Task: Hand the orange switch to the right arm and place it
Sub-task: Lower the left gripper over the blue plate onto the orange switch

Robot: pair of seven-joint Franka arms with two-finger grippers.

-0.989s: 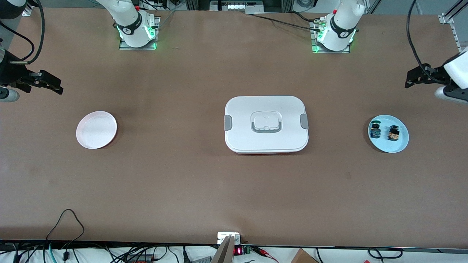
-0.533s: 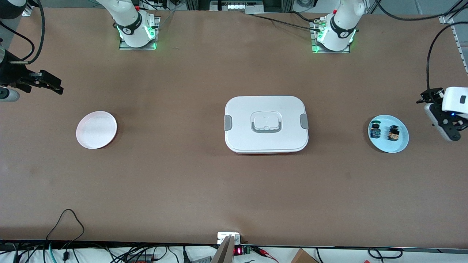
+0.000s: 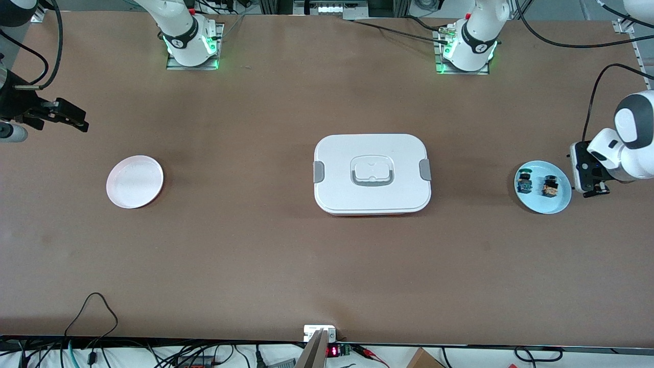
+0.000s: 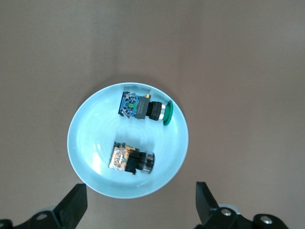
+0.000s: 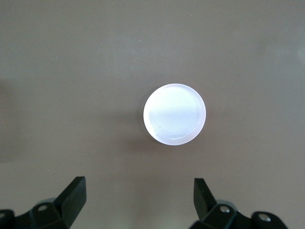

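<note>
The orange switch lay on its side in a pale blue plate near the left arm's end of the table, just beside a second switch with a green cap and blue body. The left gripper hung in the air close by that plate's edge, its 2 fingers spread wide. A closed white box sat mid-table. The right gripper waited with fingers apart, looking down on a pink plate.
</note>
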